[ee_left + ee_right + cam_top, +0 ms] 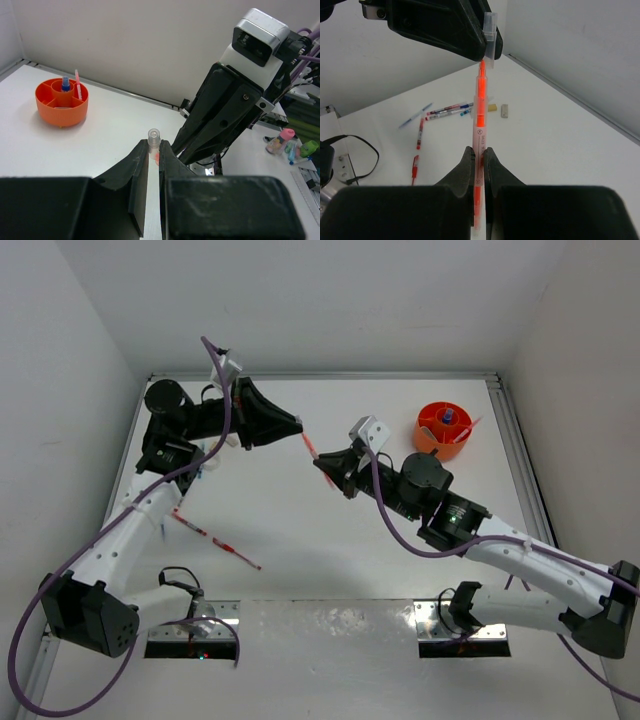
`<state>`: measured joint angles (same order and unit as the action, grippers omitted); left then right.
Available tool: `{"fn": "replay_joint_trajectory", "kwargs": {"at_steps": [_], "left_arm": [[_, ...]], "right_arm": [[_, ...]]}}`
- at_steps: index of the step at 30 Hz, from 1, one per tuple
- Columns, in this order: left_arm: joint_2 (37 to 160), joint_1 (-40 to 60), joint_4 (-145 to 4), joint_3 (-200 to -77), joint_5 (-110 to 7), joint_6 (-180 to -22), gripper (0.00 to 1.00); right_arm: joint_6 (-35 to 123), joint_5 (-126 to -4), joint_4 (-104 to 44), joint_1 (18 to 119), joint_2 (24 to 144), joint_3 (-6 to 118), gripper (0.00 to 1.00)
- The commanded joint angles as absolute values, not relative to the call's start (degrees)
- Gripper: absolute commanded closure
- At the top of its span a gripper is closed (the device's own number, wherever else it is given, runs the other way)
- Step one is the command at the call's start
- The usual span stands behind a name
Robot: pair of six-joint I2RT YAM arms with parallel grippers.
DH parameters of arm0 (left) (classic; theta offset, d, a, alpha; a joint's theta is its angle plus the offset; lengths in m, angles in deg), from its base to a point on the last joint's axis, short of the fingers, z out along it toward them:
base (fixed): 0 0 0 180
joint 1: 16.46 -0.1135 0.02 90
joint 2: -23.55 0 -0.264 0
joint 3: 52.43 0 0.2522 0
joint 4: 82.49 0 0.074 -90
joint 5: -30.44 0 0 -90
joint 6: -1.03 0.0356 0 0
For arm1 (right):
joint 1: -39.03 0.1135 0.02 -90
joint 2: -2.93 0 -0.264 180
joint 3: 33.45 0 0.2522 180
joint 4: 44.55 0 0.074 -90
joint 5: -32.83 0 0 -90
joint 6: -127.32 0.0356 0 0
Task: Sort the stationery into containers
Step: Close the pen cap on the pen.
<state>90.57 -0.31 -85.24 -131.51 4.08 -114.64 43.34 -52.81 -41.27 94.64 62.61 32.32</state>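
My right gripper [478, 152] is shut on a pink-orange pen [480, 107] and holds it in mid-air over the table's middle [310, 447]. My left gripper [153, 146] is shut on a clear pen cap [153, 136], which also shows in the right wrist view [490, 35]. The pen's tip meets the cap's open end. The two grippers face each other tip to tip [298, 427] [326, 468]. The round orange tub [443, 428] stands at the far right; in the left wrist view [62, 101] it holds a blue-capped bottle [65, 84] and a pink pen [78, 83].
Loose red pens [188, 523] [238, 553] lie on the table at the left. The right wrist view shows blue-and-white pens [447, 109] [415, 116], red pens [419, 134], a beige block [492, 107] and a grey block [504, 111] below.
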Motion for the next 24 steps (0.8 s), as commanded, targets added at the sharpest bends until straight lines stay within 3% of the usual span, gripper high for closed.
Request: {"fn": "replay_joint_trajectory", "kwargs": {"at_steps": [1, 11, 24], "left_arm": [[88.68, -0.11, -86.13, -130.44, 3.64, -113.67, 1.00], [87.80, 0.24, -85.08, -127.28, 2.59, -112.18, 1.00], [87.36, 1.47, -94.75, -123.67, -0.41, -117.36, 1.00]], "right_arm": [[42.51, -52.69, -44.68, 95.45, 62.17, 34.45, 1.00], [43.73, -50.32, -50.29, 95.72, 62.35, 32.61, 1.00], [46.02, -52.60, -63.66, 95.63, 67.53, 32.78, 1.00]]}}
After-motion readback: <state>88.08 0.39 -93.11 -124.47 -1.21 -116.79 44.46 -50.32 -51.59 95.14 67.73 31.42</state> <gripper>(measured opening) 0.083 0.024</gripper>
